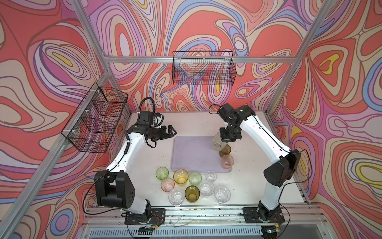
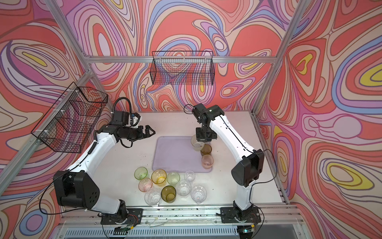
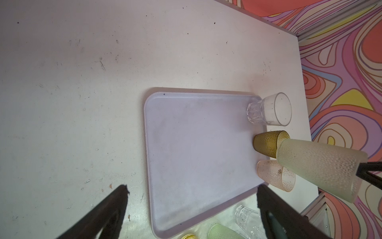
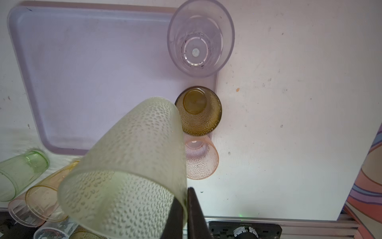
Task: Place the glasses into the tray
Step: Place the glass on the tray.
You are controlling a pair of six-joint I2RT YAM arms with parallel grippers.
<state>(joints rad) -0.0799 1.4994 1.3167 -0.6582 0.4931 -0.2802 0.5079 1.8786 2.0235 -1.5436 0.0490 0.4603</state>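
Since the right gripper [image 4: 184,203] pinches only its rim, the pale green glass [image 4: 132,161] hangs tilted above the tray [image 4: 82,62]; left gripper [image 1: 172,132] gapes, empty.

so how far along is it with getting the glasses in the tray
Done: a clear glass, an olive-brown glass and a pink glass stand along one edge of the tray. In hand: the right hand is shut on the rim of a pale green glass, lifted near them; the left hand is open and empty. Left: nine glasses on the table beside the tray.
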